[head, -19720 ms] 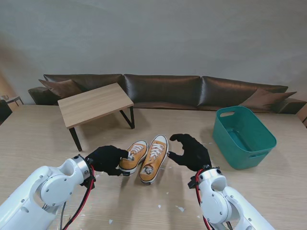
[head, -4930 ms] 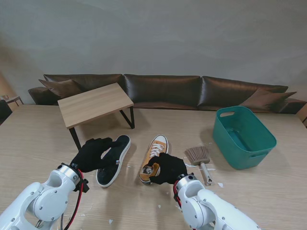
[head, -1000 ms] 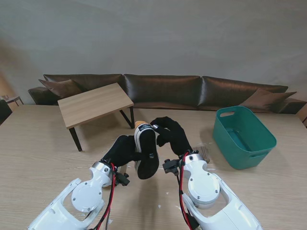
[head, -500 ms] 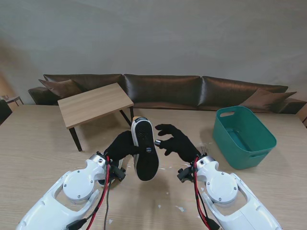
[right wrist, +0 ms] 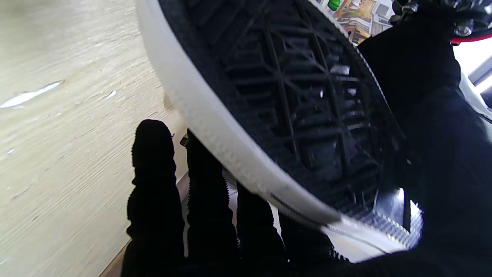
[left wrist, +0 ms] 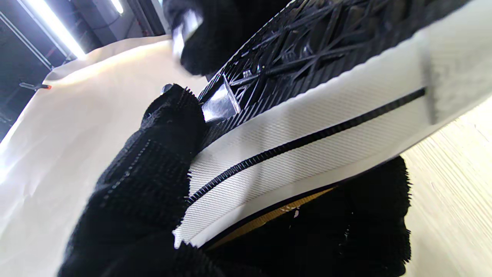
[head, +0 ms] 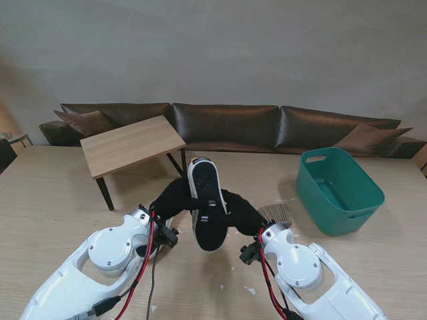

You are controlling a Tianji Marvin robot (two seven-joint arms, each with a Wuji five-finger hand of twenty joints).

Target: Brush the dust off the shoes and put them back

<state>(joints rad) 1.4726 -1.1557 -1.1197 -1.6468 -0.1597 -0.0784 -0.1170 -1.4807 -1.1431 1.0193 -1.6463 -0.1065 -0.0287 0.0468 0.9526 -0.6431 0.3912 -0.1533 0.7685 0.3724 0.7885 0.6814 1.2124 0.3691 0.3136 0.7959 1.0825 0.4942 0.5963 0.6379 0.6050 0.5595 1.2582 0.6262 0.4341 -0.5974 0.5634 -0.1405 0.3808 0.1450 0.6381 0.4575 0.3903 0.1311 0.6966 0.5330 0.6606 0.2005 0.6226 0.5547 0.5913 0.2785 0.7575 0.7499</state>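
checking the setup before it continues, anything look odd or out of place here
The shoe is held off the table sole-up between the left robot hand and right robot hand. White scraps litter the table.

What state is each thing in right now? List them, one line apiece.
Shoe: lifted off the table, black sole facing the stand camera.
Left hand: shut on the shoe.
Right hand: fingers under the shoe, apparently holding it.
Brush: lying on the table, partly hidden.
Green basket: upright, looks empty.

Stand view high, facing down over the table point(head: 53, 193); both wrist views pressed close to one shared shoe point(head: 207, 212) sole.
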